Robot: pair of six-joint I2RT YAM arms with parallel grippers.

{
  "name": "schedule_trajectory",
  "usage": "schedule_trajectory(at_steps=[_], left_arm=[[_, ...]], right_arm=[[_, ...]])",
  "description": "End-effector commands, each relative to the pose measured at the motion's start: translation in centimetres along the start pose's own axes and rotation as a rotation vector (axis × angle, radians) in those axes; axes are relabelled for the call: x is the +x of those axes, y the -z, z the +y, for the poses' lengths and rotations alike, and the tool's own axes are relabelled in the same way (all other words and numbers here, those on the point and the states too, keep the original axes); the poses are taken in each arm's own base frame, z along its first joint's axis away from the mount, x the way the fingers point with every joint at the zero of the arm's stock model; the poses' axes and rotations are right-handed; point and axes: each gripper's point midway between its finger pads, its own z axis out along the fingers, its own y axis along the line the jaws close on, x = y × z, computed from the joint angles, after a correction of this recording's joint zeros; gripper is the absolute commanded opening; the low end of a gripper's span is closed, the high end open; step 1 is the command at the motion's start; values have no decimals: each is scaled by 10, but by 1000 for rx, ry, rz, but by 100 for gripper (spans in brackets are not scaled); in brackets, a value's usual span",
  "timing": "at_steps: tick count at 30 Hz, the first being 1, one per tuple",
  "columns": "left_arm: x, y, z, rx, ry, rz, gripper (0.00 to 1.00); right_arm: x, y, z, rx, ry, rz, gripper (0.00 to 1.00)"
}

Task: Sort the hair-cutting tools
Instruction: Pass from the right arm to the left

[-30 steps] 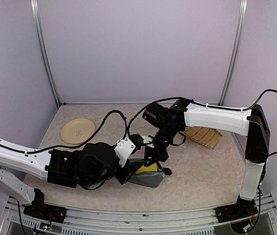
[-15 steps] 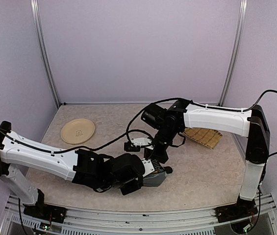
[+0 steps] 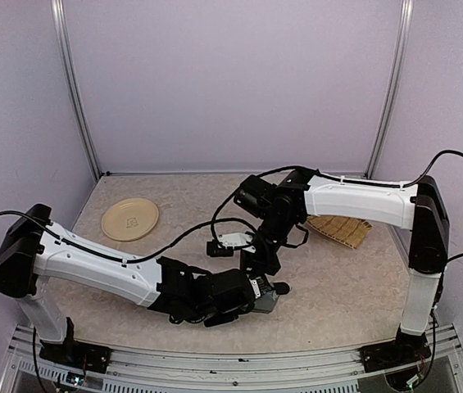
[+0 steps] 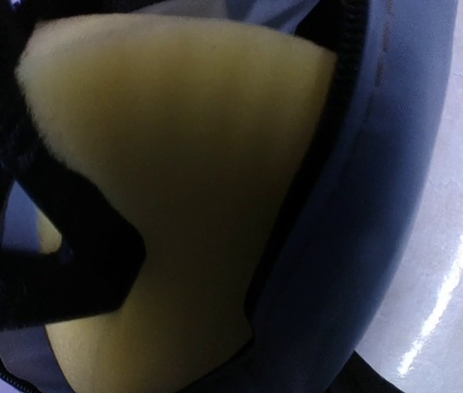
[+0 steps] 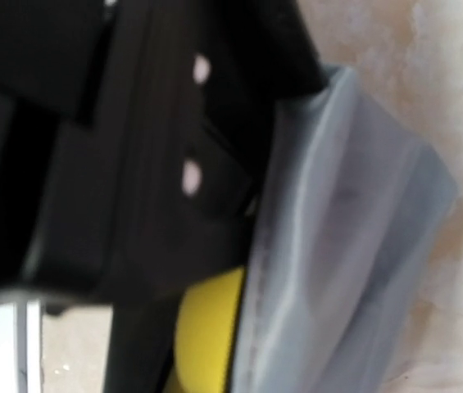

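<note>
Lilac walls, beige speckled tabletop [image 3: 338,286]. L arm stretches low across the front; left gripper [image 3: 251,295] is pushed into the mouth of the grey pouch [image 3: 267,300] near centre front. Its wrist cam shows only the yellow lining [image 4: 190,164] and 1 dark finger, so can't tell if it's open or closed. Right gripper [image 3: 260,264] is closed, pinching the pouch's upper edge. Hair-cutting tools aren't visible in any of the 3 views. Round plate [image 3: 130,219] back L, bamboo mat [image 3: 342,229] R.
</note>
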Motion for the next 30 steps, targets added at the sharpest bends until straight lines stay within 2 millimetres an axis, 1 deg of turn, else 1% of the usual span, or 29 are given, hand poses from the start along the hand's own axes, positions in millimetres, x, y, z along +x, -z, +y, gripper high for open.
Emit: schedule_trajectory(at_steps=[1,2,5,7,8,10,11,14,15,18,19,21,22,25,28,30], left_arm=[[-4,-14,9,-43,-20,-15,53],[-3,-16,10,-44,-22,-16,49],[-5,-18,11,-46,-26,-18,26],[-5,-19,10,-45,-26,-21,18],[-5,-18,11,-50,-20,-25,12],[-5,-15,18,-85,-2,-40,4],[-7,-9,25,-122,11,-61,0],[-12,9,41,-223,59,-144,0],[-19,18,48,-268,96,-194,0],[-18,36,64,-352,184,-283,0],[-17,38,68,-363,215,-302,0],[-12,35,69,-373,248,-308,0],[-10,34,71,-390,261,-306,0],[-10,29,66,-388,260,-305,0],[-10,30,58,-383,249,-329,0],[-9,30,55,-386,251,-339,0]], right_arm=[[-12,0,12,-49,40,-40,0],[-12,0,12,-48,38,-40,0],[-11,0,8,-32,30,-31,0],[-7,-1,4,-24,16,-29,0],[-6,-1,3,-26,8,-29,0],[0,-5,2,-34,-11,-23,0],[3,-9,3,-44,-18,-16,0],[15,-22,4,-71,-49,15,0],[19,-28,5,-81,-63,23,0],[31,-47,4,-110,-118,65,1],[34,-52,3,-105,-125,84,4],[36,-57,1,-86,-126,109,15],[33,-56,0,-78,-122,105,19],[18,-39,-5,-37,-102,65,32],[6,-11,-18,23,-93,11,46],[-1,13,-26,31,-105,-53,54]])
